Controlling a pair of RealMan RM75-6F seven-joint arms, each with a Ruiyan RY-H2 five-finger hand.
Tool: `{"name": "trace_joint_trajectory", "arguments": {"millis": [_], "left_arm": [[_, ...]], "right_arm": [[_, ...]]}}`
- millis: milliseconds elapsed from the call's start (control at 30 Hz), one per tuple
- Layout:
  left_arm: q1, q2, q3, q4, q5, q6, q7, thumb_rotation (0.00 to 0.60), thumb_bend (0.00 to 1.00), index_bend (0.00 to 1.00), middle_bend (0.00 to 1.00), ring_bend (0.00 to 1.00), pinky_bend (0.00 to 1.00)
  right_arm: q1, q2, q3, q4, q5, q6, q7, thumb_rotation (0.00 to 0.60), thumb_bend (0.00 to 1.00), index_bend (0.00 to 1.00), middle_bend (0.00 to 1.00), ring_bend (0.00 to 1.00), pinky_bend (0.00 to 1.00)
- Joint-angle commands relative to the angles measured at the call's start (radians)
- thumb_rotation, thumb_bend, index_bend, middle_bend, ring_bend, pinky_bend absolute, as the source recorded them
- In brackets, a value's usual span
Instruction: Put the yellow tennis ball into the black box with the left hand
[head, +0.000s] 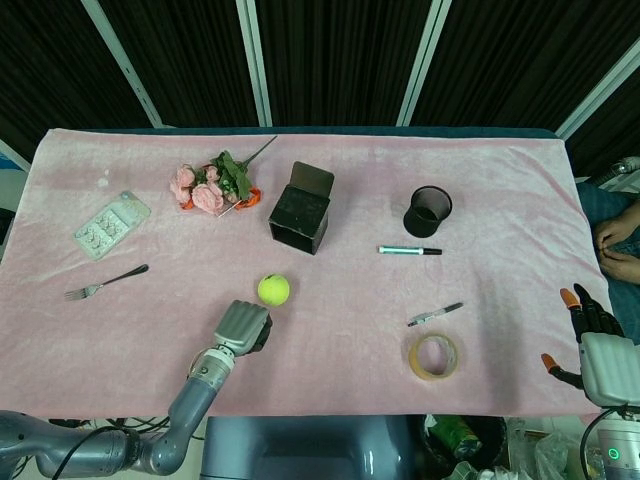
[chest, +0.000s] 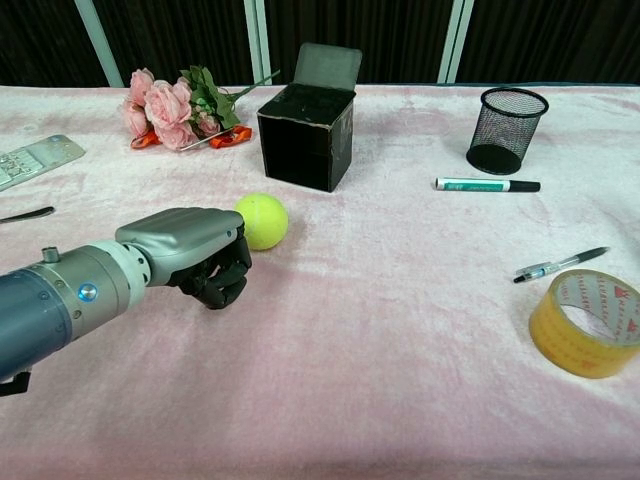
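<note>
Yellow tennis ball (head: 273, 290) (chest: 262, 220) sits on the pink-covered worktop (head: 330, 335), in front of the black box (head: 299, 213) (chest: 306, 135) and apart from it. Box stands upright, lid flipped open at the back.

Left robot hand (head: 242, 327) (chest: 195, 255) low over the cloth just beside the ball, on its near-left side. Fingers (chest: 222, 280) curled under the palm, clenched on nothing. Cannot tell from either view whether it touches the ball.

Right robot hand (head: 592, 333) at the far right edge of the worktop, head view only; fingers spread apart, grasping nothing.

Elsewhere: pink flower bunch (head: 212, 184) left of the box, fork (head: 105, 282) and a clear blister pack (head: 111, 224) further left. Mesh pen cup (head: 427, 211), marker (head: 409, 250), pen (head: 434, 314) and tape roll (head: 434, 356) to the right.
</note>
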Motion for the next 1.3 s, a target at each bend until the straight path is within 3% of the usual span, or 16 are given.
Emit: {"name": "trace_joint_trajectory", "arguments": {"millis": [33,733,1300], "left_arm": [[-0.008,-0.011,-0.013,0.024,-0.015,-0.010,-0.007,0.600,0.56,0.92,0.85,0.76,1.00],[-0.076,-0.070,-0.067,0.185,-0.027,-0.081,-0.052,0.600,0.56,0.92,0.85,0.75,0.99],[-0.194,-0.210,-0.179,0.454,-0.098,-0.135,-0.028,0.600,0.56,0.92,0.85,0.75,0.99]], "right_arm": [[0.000,0.000,0.000,0.001,0.000,0.000,0.001,0.600,0.11,0.04,0.00,0.10,0.17],[0.001,0.000,0.003,0.001,0.006,-0.003,0.003,0.600,0.11,0.04,0.00,0.10,0.17],[0.001,0.002,0.005,-0.001,0.012,-0.007,0.010,0.600,0.11,0.04,0.00,0.10,0.18]]}}
